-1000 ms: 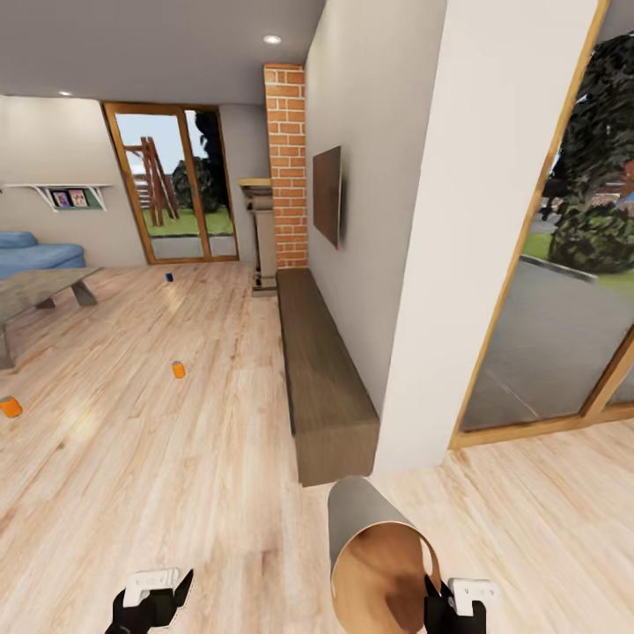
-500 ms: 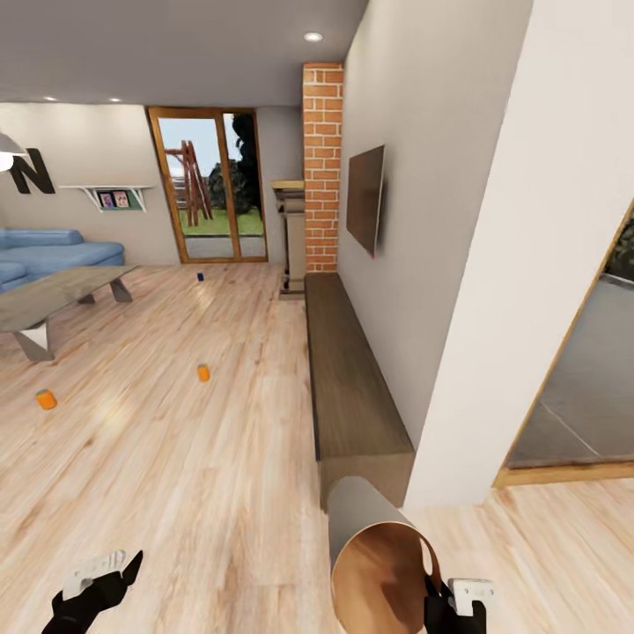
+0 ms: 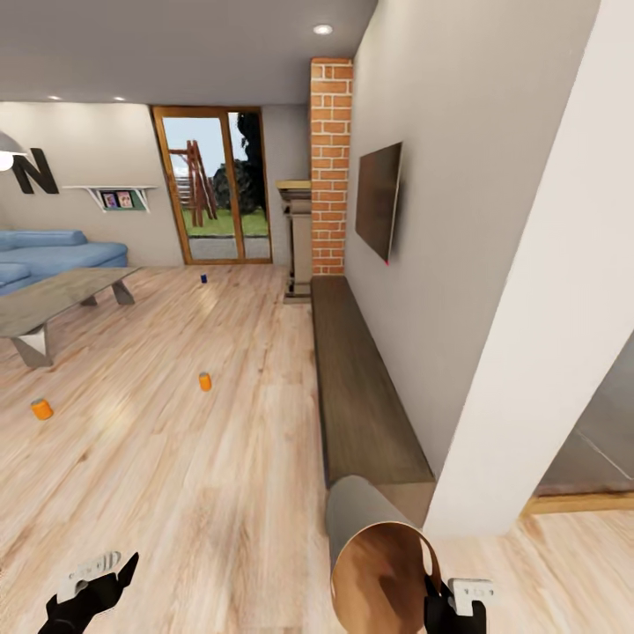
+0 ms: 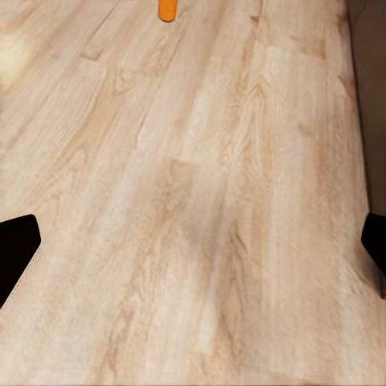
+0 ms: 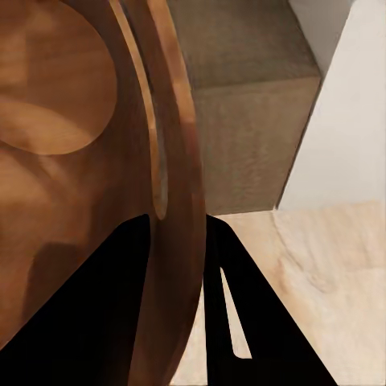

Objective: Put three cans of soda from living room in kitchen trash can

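The tash can (image 3: 374, 550) is tipped toward me, its coppery inside showing, and my right gripper (image 3: 443, 608) is shut on its rim. In the right wrist view the rim of the tash can (image 5: 173, 161) sits pinched between the black fingers (image 5: 257, 322). Three cans of soda stand on the living room floor: an orange one (image 3: 205, 381) mid-floor, another orange one (image 3: 41, 409) at the left, and a dark blue one (image 3: 203, 278) far off near the glass doors. My left gripper (image 3: 97, 588) hangs open low at the left, over bare floor; an orange can (image 4: 167, 8) lies ahead of it.
A long low wooden bench (image 3: 357, 387) runs along the right wall under a TV (image 3: 379, 198), ending at the brick fireplace (image 3: 330, 167). A white pillar (image 3: 546, 308) stands close on the right. The coffee table (image 3: 53, 299) and blue sofa (image 3: 53, 251) are at the far left.
The whole view has swung left, so the right-hand window has slid mostly out of frame. My left gripper has moved further left. The tash can stays in my right gripper.
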Controlling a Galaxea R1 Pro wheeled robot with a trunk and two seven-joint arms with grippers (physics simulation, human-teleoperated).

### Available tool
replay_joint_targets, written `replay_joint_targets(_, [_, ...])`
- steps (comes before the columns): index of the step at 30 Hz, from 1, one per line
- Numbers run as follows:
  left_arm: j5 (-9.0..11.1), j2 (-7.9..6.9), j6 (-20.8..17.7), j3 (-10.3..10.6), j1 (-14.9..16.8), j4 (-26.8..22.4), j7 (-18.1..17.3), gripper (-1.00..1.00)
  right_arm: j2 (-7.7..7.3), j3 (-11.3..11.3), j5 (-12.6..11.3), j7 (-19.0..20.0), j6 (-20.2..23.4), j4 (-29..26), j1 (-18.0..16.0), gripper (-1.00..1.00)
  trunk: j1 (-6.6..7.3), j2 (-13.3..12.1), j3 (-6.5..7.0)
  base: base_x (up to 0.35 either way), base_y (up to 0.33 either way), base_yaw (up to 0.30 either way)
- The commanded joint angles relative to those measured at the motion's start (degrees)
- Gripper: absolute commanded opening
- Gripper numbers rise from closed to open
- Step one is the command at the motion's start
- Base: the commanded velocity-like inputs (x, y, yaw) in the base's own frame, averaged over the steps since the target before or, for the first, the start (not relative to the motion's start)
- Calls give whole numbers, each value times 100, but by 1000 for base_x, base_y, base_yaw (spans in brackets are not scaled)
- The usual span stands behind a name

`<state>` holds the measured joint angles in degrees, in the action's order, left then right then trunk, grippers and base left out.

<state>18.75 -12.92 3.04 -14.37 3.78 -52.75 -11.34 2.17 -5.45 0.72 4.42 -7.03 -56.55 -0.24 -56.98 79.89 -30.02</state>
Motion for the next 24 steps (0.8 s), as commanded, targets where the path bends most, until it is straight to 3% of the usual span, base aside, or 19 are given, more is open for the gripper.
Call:
replay_joint_targets(1, [-1,0,-1,-1,0,1,0,100,1,3,-10,41,0,-11,-2,-100,0,0,1,274,173,96])
replay_joint_targets(11, [-3,0,-5,-5,0,-1,0,100,0,26,-10,33,1,-10,-2,-100,0,0,-6,260,193,137])
replay_joint_targets(24, [-3,0,-5,-5,0,2,0,100,-22,34,-10,34,1,55,-2,-100,0,0,-7,254,201,13])
